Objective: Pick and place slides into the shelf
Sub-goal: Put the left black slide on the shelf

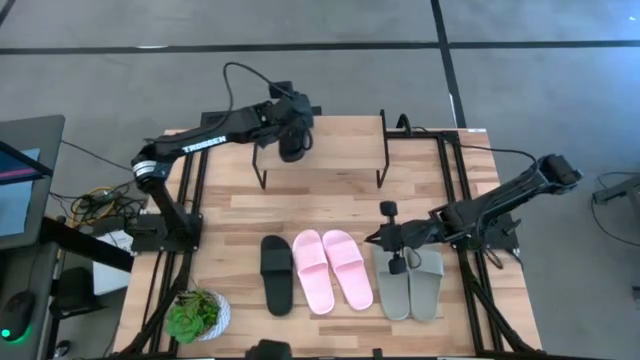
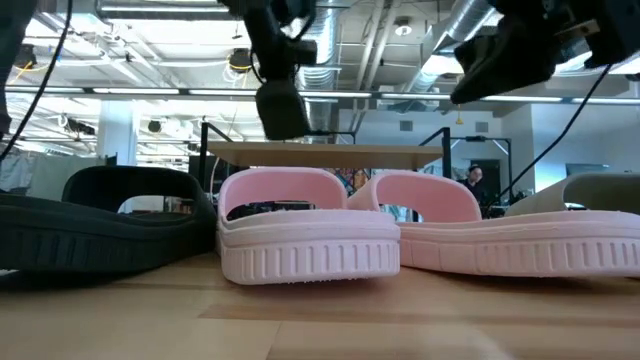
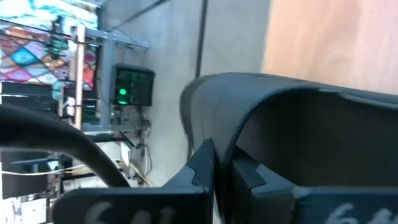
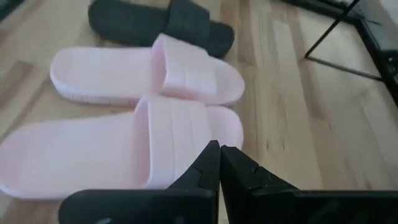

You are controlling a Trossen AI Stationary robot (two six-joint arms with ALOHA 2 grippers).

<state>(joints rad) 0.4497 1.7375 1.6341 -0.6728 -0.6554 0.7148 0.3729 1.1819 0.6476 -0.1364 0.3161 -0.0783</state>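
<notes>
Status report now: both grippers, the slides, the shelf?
Left gripper shut on black slide over shelf. Right gripper shut, empty, above grey-green pair. Pink pair waiting.

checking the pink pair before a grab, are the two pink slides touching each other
Touching. In the right wrist view the nearer pink slide lies against the farther pink slide near the straps, with a wedge of wood showing between them toward the heels.

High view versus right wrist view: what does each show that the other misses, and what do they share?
Only the high view shows the shelf, the left gripper holding a black slide at it, the grey-green pair and a potted plant. Only the right wrist view shows the right gripper with its jaws shut, empty, with the pink strap beyond them. Both show the pink pair and the black slide on the table.
</notes>
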